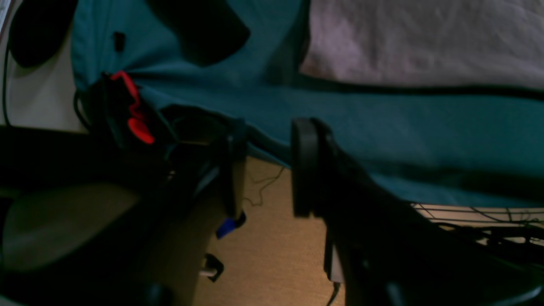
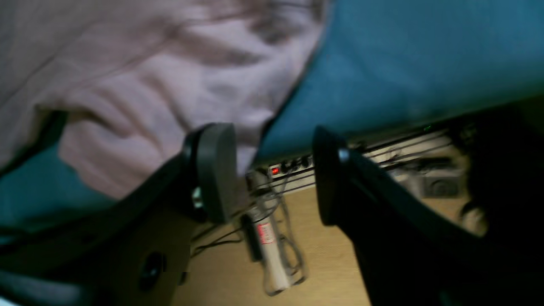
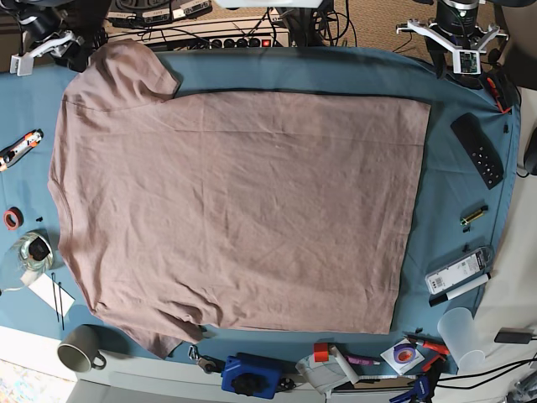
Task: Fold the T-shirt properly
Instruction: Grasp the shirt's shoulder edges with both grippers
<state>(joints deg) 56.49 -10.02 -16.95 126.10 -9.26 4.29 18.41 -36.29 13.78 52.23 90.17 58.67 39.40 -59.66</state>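
The mauve-tan T-shirt (image 3: pixel 235 201) lies spread flat on the teal cloth (image 3: pixel 453 201), neck to the left, hem to the right, both sleeves out. In the left wrist view its hem corner (image 1: pixel 425 38) lies beyond my left gripper (image 1: pixel 267 170), which is open over the table edge with nothing between its fingers. My right gripper (image 2: pixel 272 174) is also open and empty, just off the table edge beside a sleeve (image 2: pixel 148 85). In the base view the left arm (image 3: pixel 457 34) is at top right and the right arm (image 3: pixel 42 42) at top left.
A black remote (image 3: pixel 478 149), markers and a clear cup (image 3: pixel 460 336) sit along the right side. A grey mug (image 3: pixel 80 348), a tape roll (image 3: pixel 12 218) and a blue tool (image 3: pixel 249 375) line the left and near edges. A power strip (image 2: pixel 267 246) lies on the floor.
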